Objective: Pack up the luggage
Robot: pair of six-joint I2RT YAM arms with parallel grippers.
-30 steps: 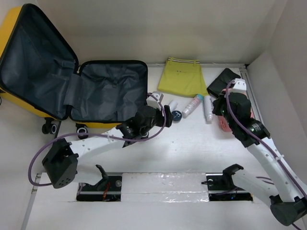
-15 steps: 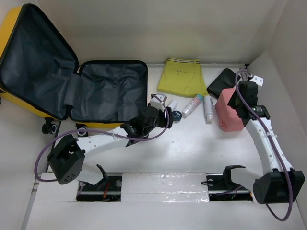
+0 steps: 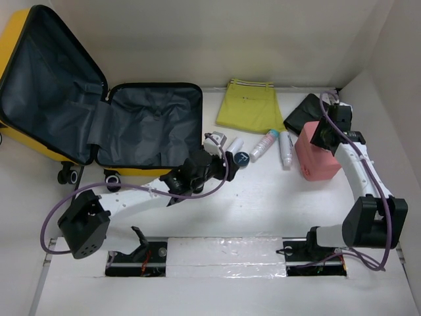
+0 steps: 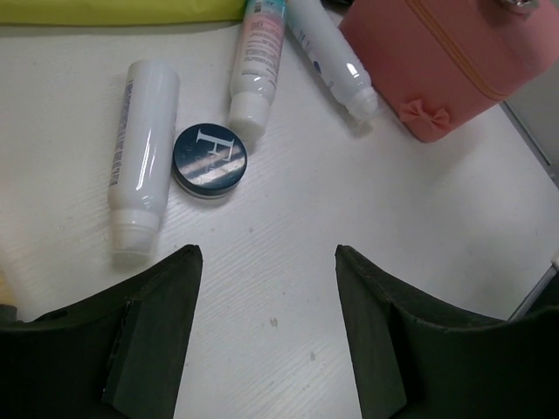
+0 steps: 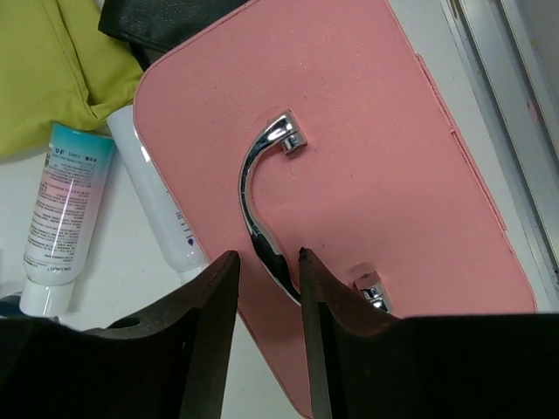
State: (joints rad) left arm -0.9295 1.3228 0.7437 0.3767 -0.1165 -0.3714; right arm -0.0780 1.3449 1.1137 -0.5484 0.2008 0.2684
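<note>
The yellow suitcase (image 3: pixel 26 141) lies open at the far left and its dark grey lining (image 3: pixel 148 125) is bare. My left gripper (image 3: pixel 220 153) is open and empty, low over the table just short of the toiletries; in the left wrist view (image 4: pixel 266 249) bare table shows between its fingers. My right gripper (image 3: pixel 322 135) hovers over the pink pouch (image 3: pixel 317 158). In the right wrist view (image 5: pixel 266 255) its fingers stand a narrow gap apart around the pouch's chrome handle (image 5: pixel 253 188), and I cannot tell if they touch it.
Between the arms lie a white bottle (image 4: pixel 140 157), a round blue tin (image 4: pixel 210 160), a pink-and-teal tube (image 4: pixel 258 61) and another white bottle (image 4: pixel 332 57). A folded yellow garment (image 3: pixel 250 105) and a black item (image 3: pixel 304 112) lie at the back. A wall runs along the right.
My right wrist has moved right and down, over the pouch's handle. My left gripper has barely moved.
</note>
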